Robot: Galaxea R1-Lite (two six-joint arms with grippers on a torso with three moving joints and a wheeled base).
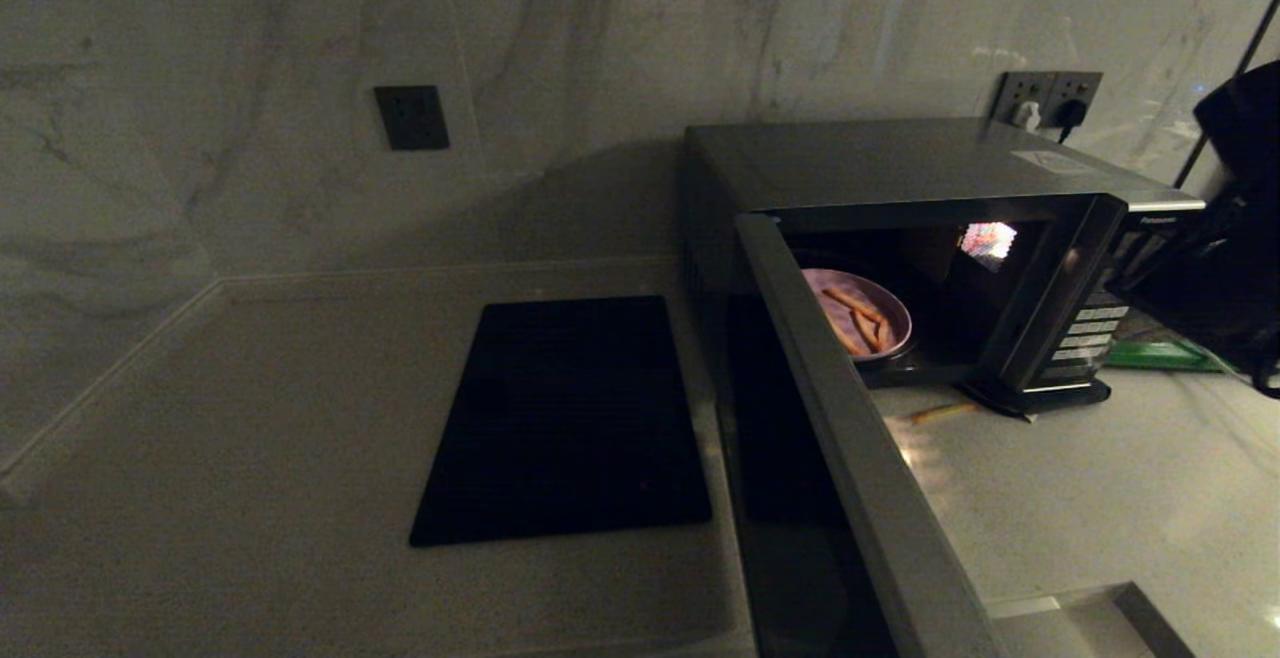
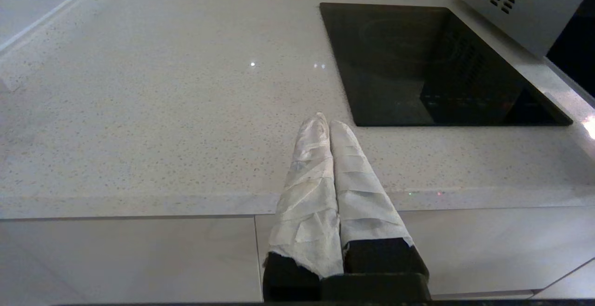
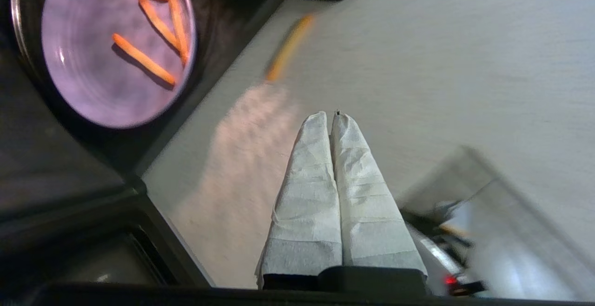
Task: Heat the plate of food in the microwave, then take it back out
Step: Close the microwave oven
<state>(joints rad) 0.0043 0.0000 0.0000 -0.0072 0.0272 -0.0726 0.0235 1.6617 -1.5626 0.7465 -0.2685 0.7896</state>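
- The plate (image 1: pixel 858 315) sits inside the microwave (image 1: pixel 920 238), on the floor of the lit cavity, toward its left side, with a few thin orange sticks lying on it.
- The door (image 1: pixel 850 458) is swung wide open, its edge running out toward the front of the counter (image 1: pixel 1080 478), so the cavity mouth faces the robot.
- The right gripper (image 3: pixel 331 116) has its wrapped fingers (image 3: pixel 309 176) pressed together, holding nothing. In its wrist view it hangs over bare counter outside the microwave, pointing down at the worktop.
- What the coming move turns on: the plate lies off to one side of that gripper, past the cavity's front lip and deeper in. The fingers point at the counter rather than the plate, so my guess is the wrist must swing round toward the opening and the fingers must part before any grasp on the rim.
- One loose stick (image 3: pixel 288 48) lies on the counter between the gripper and the cavity lip, its long axis running roughly toward the microwave foot. It is well apart from the plate.
- The right arm is plainly the nearer one; in the head view only a dark bulk at the far right edge shows where it is.
- The left gripper (image 2: pixel 329 122) is parked, fingers together and empty, over the counter's front edge just beside the black slab (image 2: pixel 432 64). The open door stands between it and the plate.
- With the door open and the plate inside, I cannot tell whether the heating has been done.
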